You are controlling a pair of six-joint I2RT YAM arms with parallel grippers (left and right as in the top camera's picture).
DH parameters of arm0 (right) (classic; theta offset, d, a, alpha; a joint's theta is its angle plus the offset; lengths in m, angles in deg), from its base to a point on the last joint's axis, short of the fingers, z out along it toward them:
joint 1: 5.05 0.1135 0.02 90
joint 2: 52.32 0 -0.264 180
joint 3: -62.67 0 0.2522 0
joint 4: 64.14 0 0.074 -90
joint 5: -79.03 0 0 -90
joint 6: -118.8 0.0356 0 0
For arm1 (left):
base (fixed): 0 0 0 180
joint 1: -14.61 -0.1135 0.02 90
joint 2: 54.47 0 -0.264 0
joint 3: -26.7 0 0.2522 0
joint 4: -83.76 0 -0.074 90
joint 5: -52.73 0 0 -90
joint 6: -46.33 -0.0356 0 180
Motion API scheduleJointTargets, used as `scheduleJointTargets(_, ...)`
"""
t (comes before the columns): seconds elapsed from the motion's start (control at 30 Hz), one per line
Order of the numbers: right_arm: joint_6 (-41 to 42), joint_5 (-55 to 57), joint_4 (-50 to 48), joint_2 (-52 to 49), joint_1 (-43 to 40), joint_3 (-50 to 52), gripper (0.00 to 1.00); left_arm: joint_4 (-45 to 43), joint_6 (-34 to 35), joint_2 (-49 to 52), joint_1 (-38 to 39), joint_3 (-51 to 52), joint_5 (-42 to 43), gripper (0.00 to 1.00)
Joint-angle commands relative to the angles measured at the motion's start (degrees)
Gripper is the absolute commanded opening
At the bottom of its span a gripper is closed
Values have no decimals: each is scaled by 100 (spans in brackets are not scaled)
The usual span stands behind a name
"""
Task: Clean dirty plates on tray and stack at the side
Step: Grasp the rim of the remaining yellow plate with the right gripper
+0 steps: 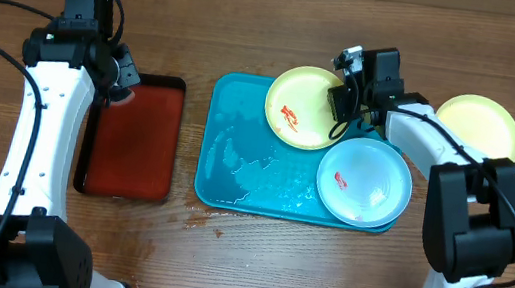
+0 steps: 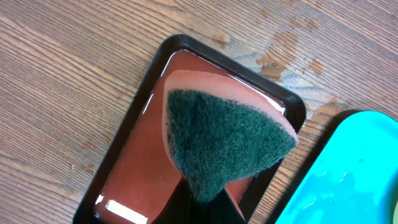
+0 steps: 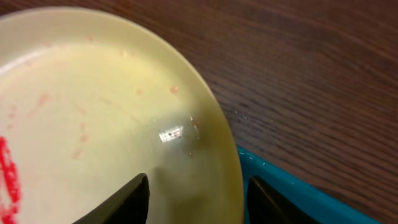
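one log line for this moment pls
left gripper shut on sponge over red tray | right gripper open astride yellow-green plate rim

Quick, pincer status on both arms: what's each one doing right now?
Left pincer: closed on the sponge, above the red tray.
Right pincer: open, fingers either side of the yellow plate rim, not clamped.

Left tool [image 2: 205, 200] clamps green-faced sponge [image 2: 224, 140] above red tray [image 2: 127, 177]; blue tray [image 2: 348, 180] at 4 o'clock; wooden tabletop [image 2: 62, 81].
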Motion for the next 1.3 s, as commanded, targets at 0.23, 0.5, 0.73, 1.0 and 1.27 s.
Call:
scheduleJointTargets(0.23,-114,57,221,-221,232,-264,22,-17,52,28,-22,57,50,4)
scheduleJointTargets(0.5,529,31,1845,-221,374,-1480,4,-4,-315,28,-22,57,323,4)
scheduleJointTargets(0.73,962,-511,3368,-227,468,-1720,4,-7,-382,28,-22,57,415,4)
scheduleJointTargets(1.0,962,-748,3991,-234,468,-1541,7,-31,-380,28,-22,57,420,4)
scheduleJointTargets(1.27,992,-673,3119,-256,479,-1410,35,-61,-380,28,-22,57,461,4)
